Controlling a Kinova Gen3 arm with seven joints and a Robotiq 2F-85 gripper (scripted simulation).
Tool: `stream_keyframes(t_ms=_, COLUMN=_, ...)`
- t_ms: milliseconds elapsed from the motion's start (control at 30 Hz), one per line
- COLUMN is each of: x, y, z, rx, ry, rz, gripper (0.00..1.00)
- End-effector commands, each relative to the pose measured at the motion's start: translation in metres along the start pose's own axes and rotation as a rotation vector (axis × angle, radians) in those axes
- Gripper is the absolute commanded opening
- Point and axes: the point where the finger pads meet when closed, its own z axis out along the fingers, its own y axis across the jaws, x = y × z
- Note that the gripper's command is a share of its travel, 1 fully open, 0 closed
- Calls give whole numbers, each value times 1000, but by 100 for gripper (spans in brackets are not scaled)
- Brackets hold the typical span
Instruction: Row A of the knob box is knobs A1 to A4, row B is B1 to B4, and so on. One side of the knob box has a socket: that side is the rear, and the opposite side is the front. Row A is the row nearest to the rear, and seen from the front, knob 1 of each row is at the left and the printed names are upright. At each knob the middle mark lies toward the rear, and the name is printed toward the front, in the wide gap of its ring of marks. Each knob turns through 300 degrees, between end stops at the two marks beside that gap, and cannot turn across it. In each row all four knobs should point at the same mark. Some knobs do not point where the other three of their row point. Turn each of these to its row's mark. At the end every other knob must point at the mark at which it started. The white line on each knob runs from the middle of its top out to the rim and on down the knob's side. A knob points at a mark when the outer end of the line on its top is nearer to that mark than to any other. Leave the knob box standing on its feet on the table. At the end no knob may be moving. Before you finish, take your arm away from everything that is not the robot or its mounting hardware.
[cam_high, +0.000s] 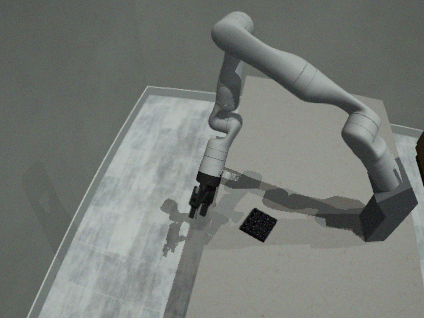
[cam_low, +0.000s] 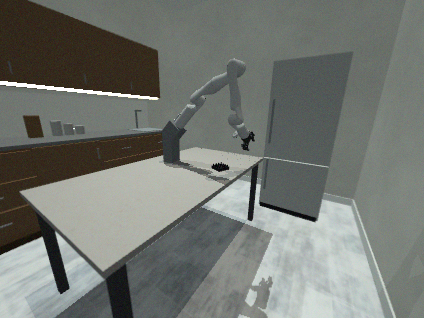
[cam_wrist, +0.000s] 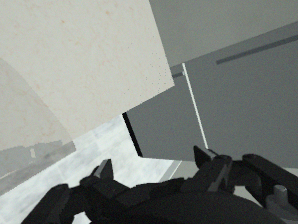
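Observation:
The black knob box lies on the table, small and dark in the top and exterior views. Its knobs show only as small bumps; their white lines, the marks, the names and the socket cannot be made out. The box is not in the wrist view. My gripper is open and empty. It hangs in the air above the table's long edge, to the left of the box in the top view and well above it in the exterior view. The wrist view shows its two fingertips wide apart.
The pale table carries the box and the arm's grey base. A tall grey fridge stands beyond the table's end. The arm's shadow falls across the table and beside the box.

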Motion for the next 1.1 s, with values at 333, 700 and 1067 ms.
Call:
stream_keyframes(t_ms=333, x=0, y=-1, z=3, rx=0, ry=-16, rz=37, gripper=100)
stream_keyframes(t_ms=700, x=-2, y=-4, z=8, rx=4, ry=-49, rz=107, gripper=100)
stream_keyframes(t_ms=1067, x=-3, y=-9, z=13, rx=11, ry=-82, rz=177, gripper=100)
